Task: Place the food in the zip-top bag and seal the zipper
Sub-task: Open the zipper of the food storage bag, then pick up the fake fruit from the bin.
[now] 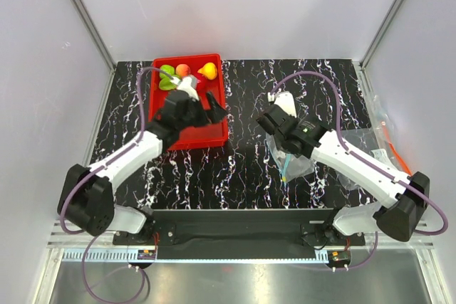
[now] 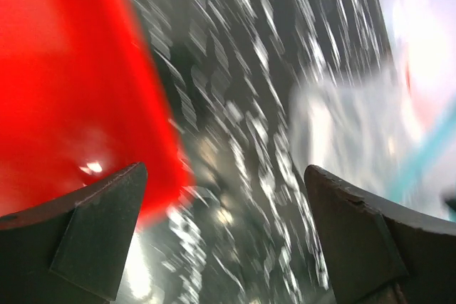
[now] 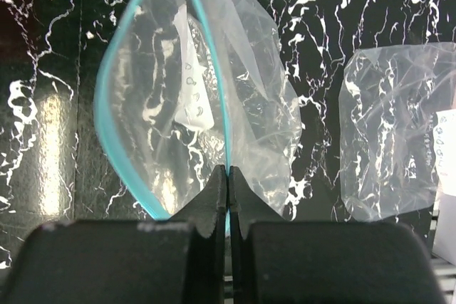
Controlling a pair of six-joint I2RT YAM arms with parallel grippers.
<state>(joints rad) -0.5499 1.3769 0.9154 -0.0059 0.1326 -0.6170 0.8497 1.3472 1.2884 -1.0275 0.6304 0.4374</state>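
The food lies in a red tray [image 1: 214, 133] at the back left: green pieces [image 1: 168, 76], a reddish-orange fruit [image 1: 183, 70] and a yellow pear [image 1: 207, 70]. A red fruit also shows beside my left arm. My left gripper [image 1: 217, 107] is over the tray's right part, open and empty [image 2: 224, 176]; its view is blurred. My right gripper [image 1: 273, 127] is shut [image 3: 228, 170] on the light-blue zipper [image 3: 107, 97] of the zip-top bag [image 3: 249, 119]. The bag's mouth gapes open in a loop. The bag [image 1: 293, 161] looks empty.
A second piece of clear plastic [image 3: 392, 140] lies to the right of the bag. More clear plastic with an orange-red strip [image 1: 388, 137] sits at the table's right edge. White walls enclose the black marbled table [image 1: 242, 169].
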